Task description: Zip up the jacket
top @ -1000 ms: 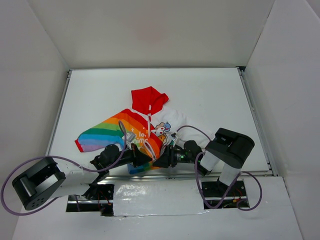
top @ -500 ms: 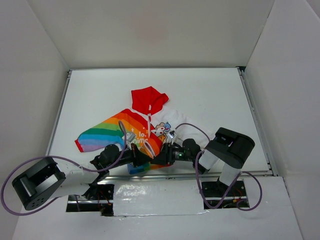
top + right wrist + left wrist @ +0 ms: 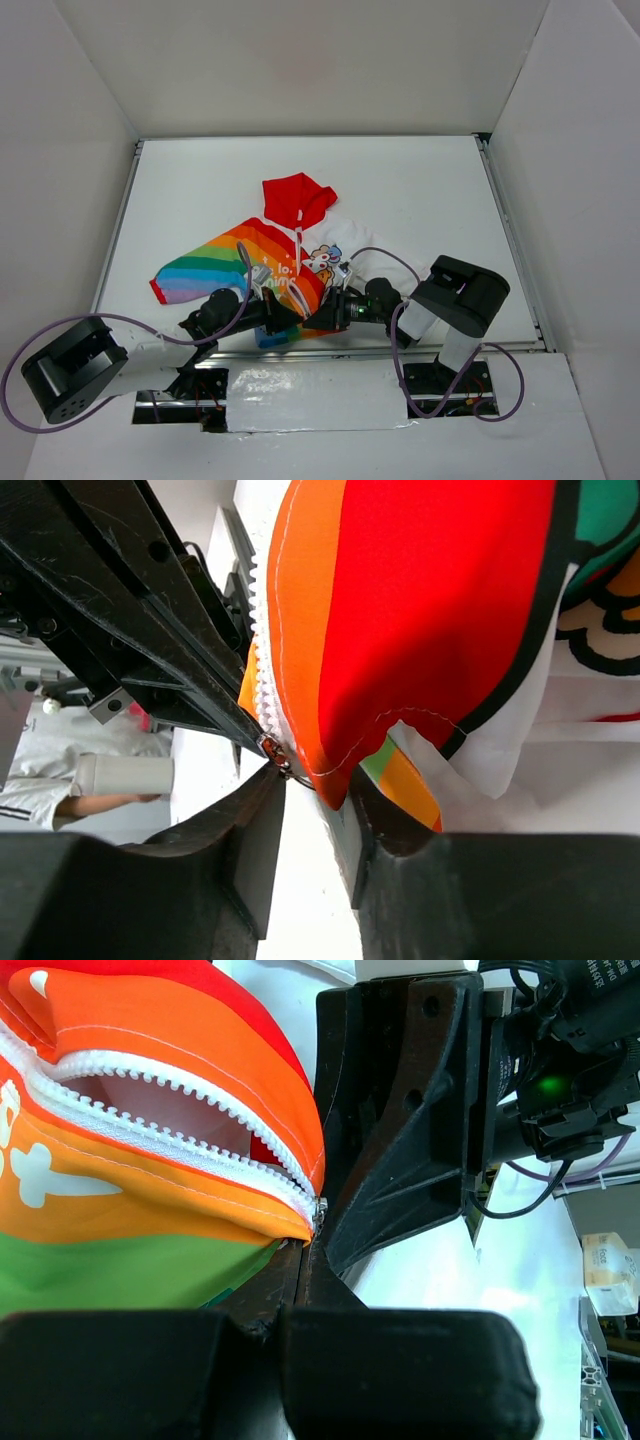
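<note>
The jacket [image 3: 262, 262] lies on the table, with its red hood [image 3: 297, 199] at the far end, the rainbow half on the left and the white cartoon half [image 3: 338, 243] on the right. My left gripper [image 3: 289, 313] is shut on the jacket's bottom hem, right at the foot of the white zipper [image 3: 170, 1136]; in the left wrist view the left gripper [image 3: 307, 1252] pinches just below the metal slider [image 3: 320, 1210]. My right gripper [image 3: 319, 320] faces it. In the right wrist view the right gripper [image 3: 312, 786] has its jaws slightly apart around the hem corner, beside the slider [image 3: 271, 748].
White walls enclose the table [image 3: 430, 190] on three sides. A metal rail [image 3: 514, 240] runs along the right edge. Silver tape [image 3: 300, 386] covers the near edge between the arm bases. Purple cables loop off both arms.
My right gripper has slid a little to the left, closer to the left gripper at the jacket's hem. The left gripper and the jacket have stayed put.
</note>
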### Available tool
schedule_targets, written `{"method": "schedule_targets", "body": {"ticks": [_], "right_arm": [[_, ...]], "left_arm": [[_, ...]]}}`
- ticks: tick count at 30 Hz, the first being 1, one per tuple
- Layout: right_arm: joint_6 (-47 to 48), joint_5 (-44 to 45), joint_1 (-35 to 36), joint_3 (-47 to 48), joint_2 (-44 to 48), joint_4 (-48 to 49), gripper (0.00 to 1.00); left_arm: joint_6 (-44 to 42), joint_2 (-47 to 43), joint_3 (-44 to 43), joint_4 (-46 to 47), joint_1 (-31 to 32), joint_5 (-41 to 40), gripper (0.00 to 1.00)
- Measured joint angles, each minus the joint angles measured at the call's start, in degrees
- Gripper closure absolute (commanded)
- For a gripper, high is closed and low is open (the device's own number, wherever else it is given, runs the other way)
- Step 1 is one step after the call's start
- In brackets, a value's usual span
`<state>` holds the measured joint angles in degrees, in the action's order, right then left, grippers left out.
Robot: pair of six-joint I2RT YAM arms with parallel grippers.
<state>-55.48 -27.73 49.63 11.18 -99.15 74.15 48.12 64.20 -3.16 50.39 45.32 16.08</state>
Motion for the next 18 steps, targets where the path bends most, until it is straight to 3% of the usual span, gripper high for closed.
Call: {"method": "schedule_targets", "body": {"ticks": [4, 5, 6, 7, 14, 18], "right_arm": [[-0.50, -0.02, 0.00, -0.09, 0.00, 0.02, 0.74], [-0.61, 0.02, 0.00, -0.15, 0.00, 0.07, 0.78], [-0.72, 0.09, 0.00, -0.31, 0.00, 0.07, 0.89], [-0.63, 0.07, 0.00, -0.46, 0.00, 0.04, 0.91], [-2.51, 0.11, 0.02, -0.72, 0.00, 0.31, 0.92], [-4.22, 0.13, 0.00, -0.74, 0.09, 0.33, 1.00]], "left_arm": [[-0.02, 0.26, -0.26, 0.00, 0.00, 0.00, 1.00], [-0.02, 0.39, -0.33, 0.04, 0.00, 0.00, 1.00], [-0.02, 0.52, -0.37, 0.04, 0.00, 0.02, 1.00], [-0.02, 0.57, -0.37, 0.00, 0.00, 0.04, 1.00], [-0.13, 0.57, -0.39, -0.31, 0.00, -0.02, 1.00], [-0.17, 0.57, -0.39, -0.28, 0.00, -0.02, 1.00]]}}
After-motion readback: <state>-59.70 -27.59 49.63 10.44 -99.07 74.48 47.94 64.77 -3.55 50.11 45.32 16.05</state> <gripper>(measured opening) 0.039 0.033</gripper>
